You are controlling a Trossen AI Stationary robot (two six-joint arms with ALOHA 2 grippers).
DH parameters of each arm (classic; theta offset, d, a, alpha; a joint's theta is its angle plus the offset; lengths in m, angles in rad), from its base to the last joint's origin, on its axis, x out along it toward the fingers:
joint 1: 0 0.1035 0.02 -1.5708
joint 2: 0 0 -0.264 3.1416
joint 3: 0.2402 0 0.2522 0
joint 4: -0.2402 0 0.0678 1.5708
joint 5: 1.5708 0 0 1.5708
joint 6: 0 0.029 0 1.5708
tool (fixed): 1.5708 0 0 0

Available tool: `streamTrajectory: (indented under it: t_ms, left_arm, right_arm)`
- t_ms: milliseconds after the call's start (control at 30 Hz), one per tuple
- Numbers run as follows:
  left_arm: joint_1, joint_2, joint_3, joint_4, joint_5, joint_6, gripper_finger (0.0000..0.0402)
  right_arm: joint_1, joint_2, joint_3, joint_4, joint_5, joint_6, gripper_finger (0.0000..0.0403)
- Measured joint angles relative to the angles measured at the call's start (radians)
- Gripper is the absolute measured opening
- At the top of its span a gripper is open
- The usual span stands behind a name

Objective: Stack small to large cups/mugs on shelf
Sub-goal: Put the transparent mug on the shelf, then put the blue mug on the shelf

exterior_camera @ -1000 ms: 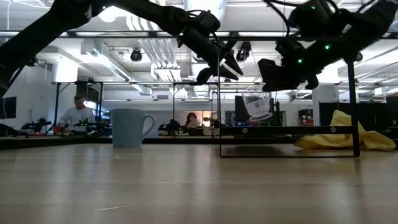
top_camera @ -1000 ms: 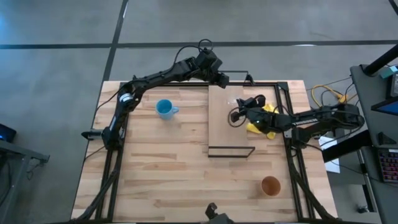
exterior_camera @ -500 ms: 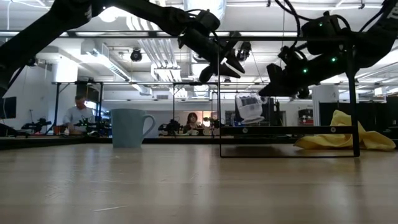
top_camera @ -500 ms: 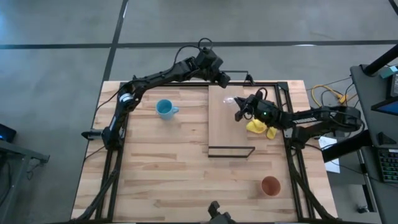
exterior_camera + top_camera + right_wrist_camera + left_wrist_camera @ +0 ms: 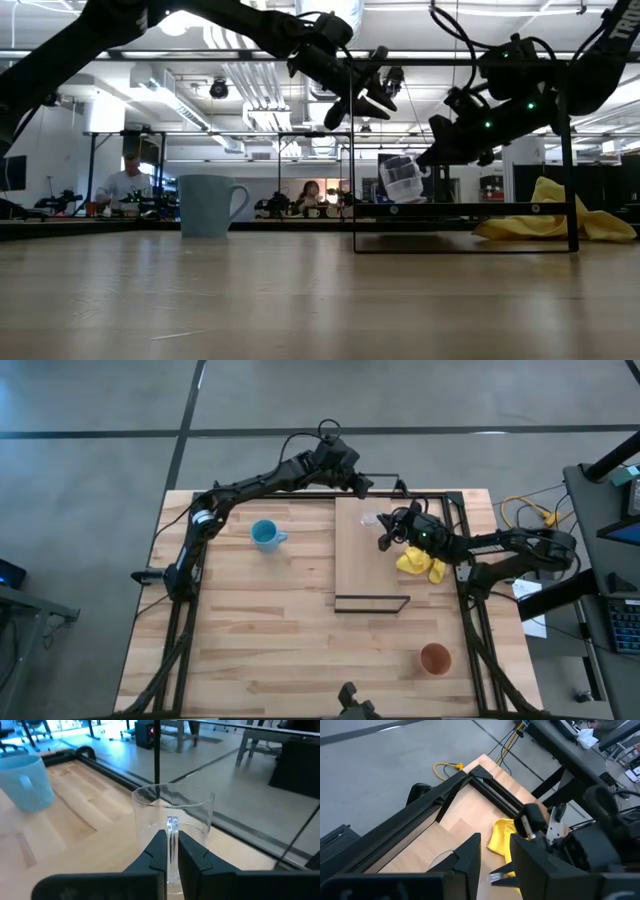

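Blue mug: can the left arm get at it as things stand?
Probably yes. The blue mug stands alone on bare table on the left arm's side, nothing around it. The left gripper is open and empty, above the shelf's far end.

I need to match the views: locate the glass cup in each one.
High: glass cup over the shelf's far end, at the right gripper.
Low: right of centre, tilted, above the shelf.
Left wrist: cannot tell.
Right wrist: centre, gripped by its rim.
Landmark: blue mug.

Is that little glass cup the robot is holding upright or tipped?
Tipped. In the low view the glass cup leans off vertical in the right gripper, above the shelf.
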State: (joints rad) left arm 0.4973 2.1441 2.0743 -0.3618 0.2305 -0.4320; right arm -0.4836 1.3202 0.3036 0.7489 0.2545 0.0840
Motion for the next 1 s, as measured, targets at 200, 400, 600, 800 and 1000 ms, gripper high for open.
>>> streamTrajectory:
  t_ms: [200,400,600,800,1000]
  left_arm:
    - [0.000,0.000,-0.003,0.014,0.000,0.001,0.0089]
    - [0.000,0.000,-0.003,0.014,0.000,0.002,0.0089]
    - [0.000,0.000,-0.003,0.014,0.000,0.028,0.0089]
    - [0.003,0.000,-0.003,0.015,0.000,0.027,0.0089]
    - [0.008,0.000,-0.003,0.016,0.000,0.027,0.0089]
  right_arm:
    - [-0.001,0.128,0.003,0.169,-0.003,0.016,0.0013]
    - [-0.001,0.212,0.005,0.260,-0.001,0.062,0.0013]
    - [-0.001,0.191,0.004,0.237,0.008,0.030,0.0043]
    - [-0.001,0.188,0.012,0.168,0.008,0.048,0.0073]
    - [-0.001,0.187,0.018,0.147,0.008,0.062,0.0084]
